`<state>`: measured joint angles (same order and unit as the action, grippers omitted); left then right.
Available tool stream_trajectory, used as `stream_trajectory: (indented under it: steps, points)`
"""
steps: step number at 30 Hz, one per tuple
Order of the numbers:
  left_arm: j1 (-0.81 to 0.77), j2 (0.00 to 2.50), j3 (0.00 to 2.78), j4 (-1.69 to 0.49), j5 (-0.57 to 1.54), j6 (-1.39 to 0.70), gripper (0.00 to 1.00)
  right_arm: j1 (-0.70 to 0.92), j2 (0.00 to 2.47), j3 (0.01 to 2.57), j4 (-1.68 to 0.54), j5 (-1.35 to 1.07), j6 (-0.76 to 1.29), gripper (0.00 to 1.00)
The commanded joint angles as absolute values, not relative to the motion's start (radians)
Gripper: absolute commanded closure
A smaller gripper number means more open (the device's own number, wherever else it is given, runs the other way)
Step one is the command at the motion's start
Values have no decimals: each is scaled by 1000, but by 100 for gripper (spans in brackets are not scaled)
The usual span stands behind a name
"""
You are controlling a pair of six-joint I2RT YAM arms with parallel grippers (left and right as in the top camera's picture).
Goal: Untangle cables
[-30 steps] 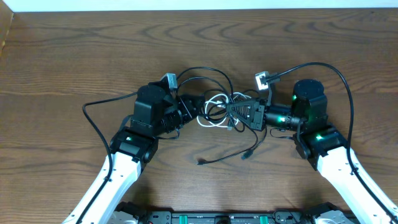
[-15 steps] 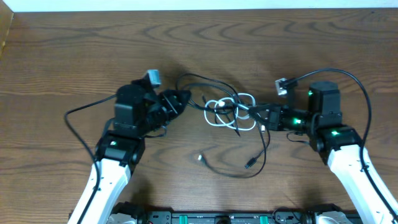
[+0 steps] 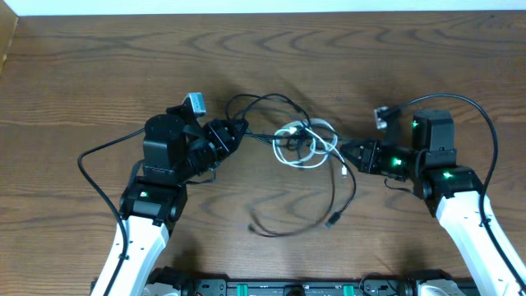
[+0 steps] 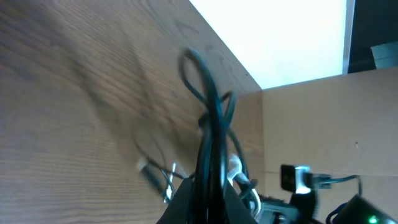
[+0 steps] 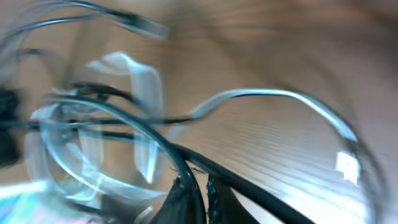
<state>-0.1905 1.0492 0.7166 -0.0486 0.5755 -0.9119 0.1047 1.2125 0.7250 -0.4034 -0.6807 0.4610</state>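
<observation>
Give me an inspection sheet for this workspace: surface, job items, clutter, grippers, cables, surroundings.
Surface: wooden table, dark grain.
Job's things: white cable coiled mid-table, tangled with two black cables; black tails trail toward the near edge, one ending in a loose plug.
Clutter: nothing seen.
Grippers: left gripper shut on one of the black cables; right gripper shut on a black one at the tangle's opposite side.
Cables: thicker arm cords loop outward beside each arm, apart from the tangle.
Surroundings: white strip beyond the far edge; tan panel in the left wrist view.
</observation>
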Motion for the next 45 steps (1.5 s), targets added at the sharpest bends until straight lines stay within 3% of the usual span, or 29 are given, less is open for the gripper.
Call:
stream_trajectory:
  steps: [1, 9, 19, 25, 28, 30, 32, 35, 45]
  points:
    - [-113, 1030, 739, -36, 461, -902, 92, 63, 1208, 724, -476, -283, 500, 99]
    - [-37, 1035, 739, -45, 459, -1010, 92, 29, 1208, 724, -568, -216, 500, 98]
    - [-41, 1059, 739, -105, 463, -1080, 92, 30, 1208, 724, -503, -412, 621, 56]
    - [-41, 1059, 739, -142, 463, -1079, 91, 37, 1208, 724, -498, -433, 620, 50]
    - [-41, 1059, 739, -164, 471, -1079, 59, 45, 1208, 724, -497, -433, 620, 44]
    - [-41, 1060, 739, -172, 498, -1079, 32, 48, 1208, 724, -497, -433, 620, 41]
    - [-51, 1062, 739, -184, 517, -1079, 20, 48, 1208, 724, -497, -433, 620, 40]
    - [-87, 1068, 739, -212, 516, -1079, 10, 48, 1208, 724, -497, -433, 621, 38]
    - [-336, 1131, 739, -213, 412, -935, 10, 48, 1208, 724, -463, -548, 512, 28]
